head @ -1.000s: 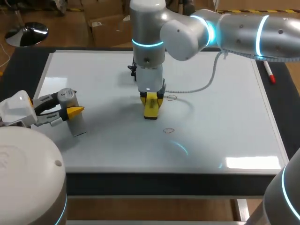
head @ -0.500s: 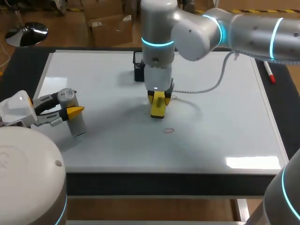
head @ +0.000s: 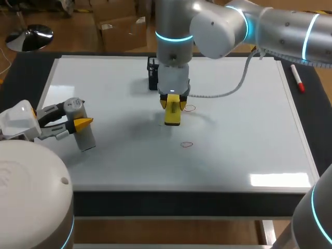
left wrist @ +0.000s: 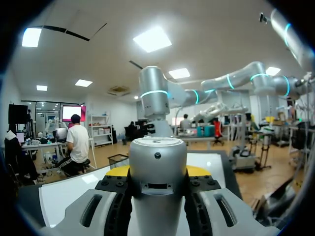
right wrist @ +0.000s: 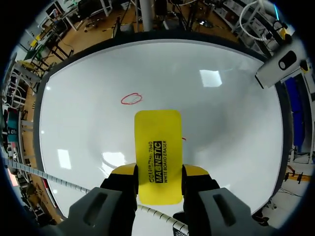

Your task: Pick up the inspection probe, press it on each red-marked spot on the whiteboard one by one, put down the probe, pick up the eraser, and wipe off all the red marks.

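Two arms hang over the whiteboard point(head: 249, 135), which lies on the dark counter point(head: 317, 111). At the far left the left tool point(head: 79, 122) is raised near the board's left edge. Its fingers are pressed against the probe point(head: 85, 137) from both sides. The probe is a pale grey cylinder held roughly upright, its foot well above the board. The left wrist view fills in that grip: the cylinder sits square between the fingers, and a yellow tip peeks out on either side.

Toward the middle, a small black holder point(head: 152, 73) stands on the board's far part, half hidden by the right arm. Just in front of it the right tool point(head: 172, 101) points down, pinching the yellow eraser point(head: 172, 116). The eraser juts out past the fingertips. Its face is clear of the board.

One red mark point(head: 190, 108) lies just beside the eraser, on its right. A second mark point(head: 187, 144) lies nearer the board's front edge, apart from the eraser. In the right wrist view this second mark is a clear oval ahead of the eraser's end. The first is hidden; the red sliver at the eraser's side is what remains of another mark. A grey cable point(head: 223, 92) loops over the board. Far right, a marker point(head: 297, 78) rests on the counter.
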You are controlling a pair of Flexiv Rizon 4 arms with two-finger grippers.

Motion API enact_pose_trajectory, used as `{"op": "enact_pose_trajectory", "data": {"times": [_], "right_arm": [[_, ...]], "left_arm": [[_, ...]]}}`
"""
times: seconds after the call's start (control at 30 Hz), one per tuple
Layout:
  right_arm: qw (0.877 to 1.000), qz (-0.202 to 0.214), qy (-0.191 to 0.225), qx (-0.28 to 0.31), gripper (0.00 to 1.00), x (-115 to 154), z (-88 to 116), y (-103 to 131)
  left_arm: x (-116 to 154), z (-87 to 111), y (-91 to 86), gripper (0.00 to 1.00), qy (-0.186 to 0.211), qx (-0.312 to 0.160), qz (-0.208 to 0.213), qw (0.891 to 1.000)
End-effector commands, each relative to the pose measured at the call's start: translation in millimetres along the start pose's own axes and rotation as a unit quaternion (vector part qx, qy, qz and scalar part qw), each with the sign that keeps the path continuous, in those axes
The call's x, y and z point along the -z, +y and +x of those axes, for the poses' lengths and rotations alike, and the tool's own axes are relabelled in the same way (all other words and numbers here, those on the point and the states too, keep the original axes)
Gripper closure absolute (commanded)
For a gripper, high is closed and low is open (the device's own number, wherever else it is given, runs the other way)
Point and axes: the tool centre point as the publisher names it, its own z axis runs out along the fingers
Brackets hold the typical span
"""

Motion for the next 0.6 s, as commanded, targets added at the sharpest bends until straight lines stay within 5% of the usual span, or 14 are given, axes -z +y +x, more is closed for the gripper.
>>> {"op": "enact_pose_trajectory", "data": {"times": [0.03, 0.47, 0.6], "right_arm": [[1.000, -0.002, 0.002, 0.000, 1.00, 0.9, 0.3, -3.4], [1.000, -0.002, 0.002, 0.000, 1.00, 0.9, 0.3, -3.4], [1.000, -0.009, 0.026, 0.015, 1.00, -6.9, -13.5, 6.4]], "left_arm": [[0.6, 0.3, -1.3, 1.00, 0.000, 0.000, 0.000, 1.000], [0.6, 0.3, -1.3, 1.00, 0.000, 0.000, 0.000, 1.000], [0.6, 0.3, -1.3, 1.00, 0.000, 0.000, 0.000, 1.000]]}}
